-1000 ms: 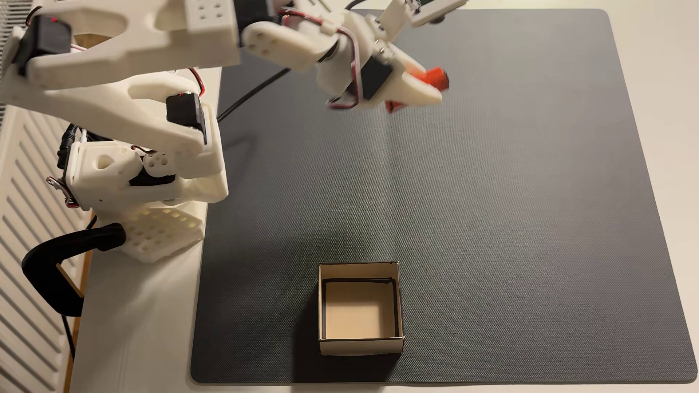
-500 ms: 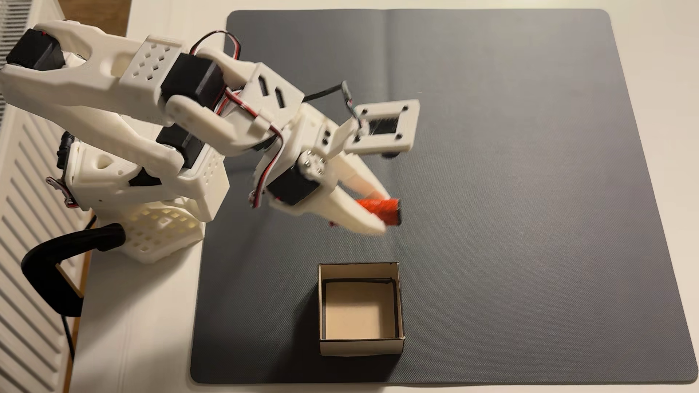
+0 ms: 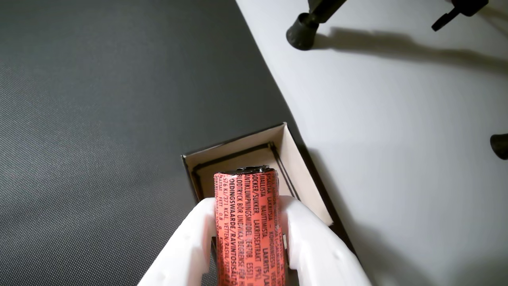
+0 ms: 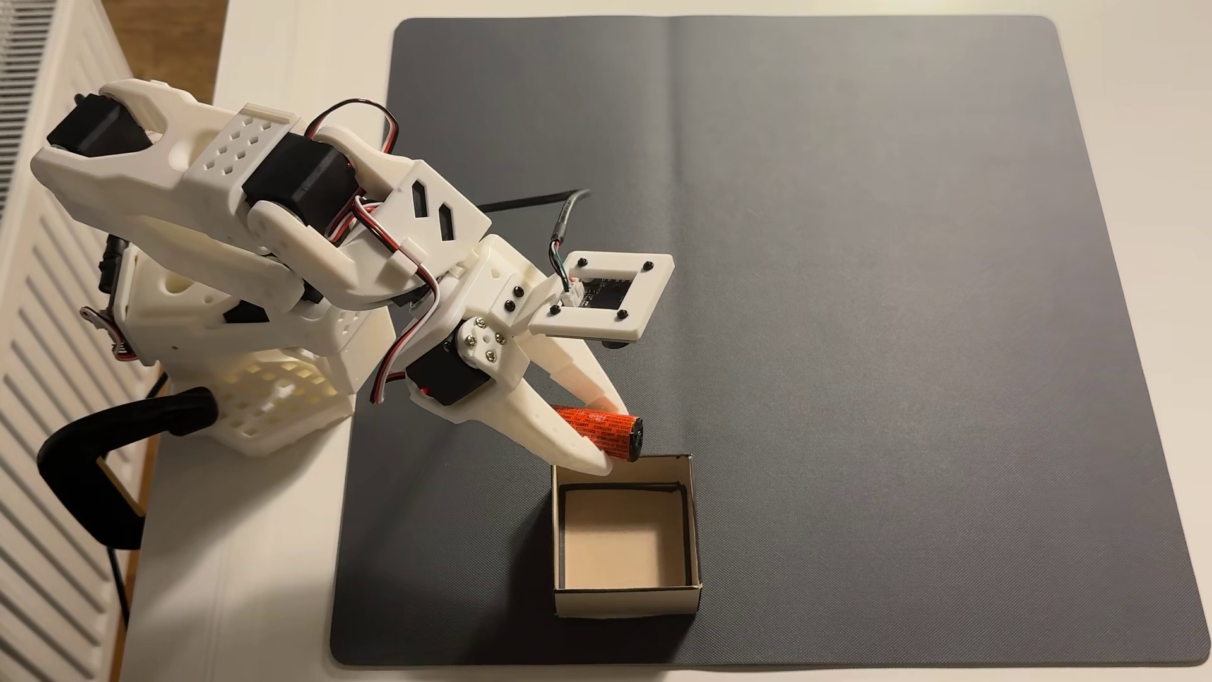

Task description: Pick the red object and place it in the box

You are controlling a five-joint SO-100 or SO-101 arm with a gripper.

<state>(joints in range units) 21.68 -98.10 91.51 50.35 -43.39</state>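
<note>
The red object [image 4: 606,429] is an orange-red cylinder with dark printed text. My white gripper [image 4: 606,436] is shut on it, one finger on each side. In the fixed view it hangs just beyond the far left corner of the box [image 4: 623,600], a small open cardboard box that holds nothing. Seen from the wrist, the red object [image 3: 248,226] sticks out past the gripper [image 3: 247,204] and overlaps the box [image 3: 301,174], whose beige inner walls show behind it.
The box stands near the front edge of a dark grey mat [image 4: 885,295] on a white table [image 4: 249,557]. Black tripod feet [image 3: 301,31] stand on the white surface in the wrist view. The arm's base [image 4: 249,367] and a black clamp [image 4: 98,459] sit left of the mat.
The arm has swung from the mat's far side toward the box, carrying the red object down and nearer. The box has stayed in place.
</note>
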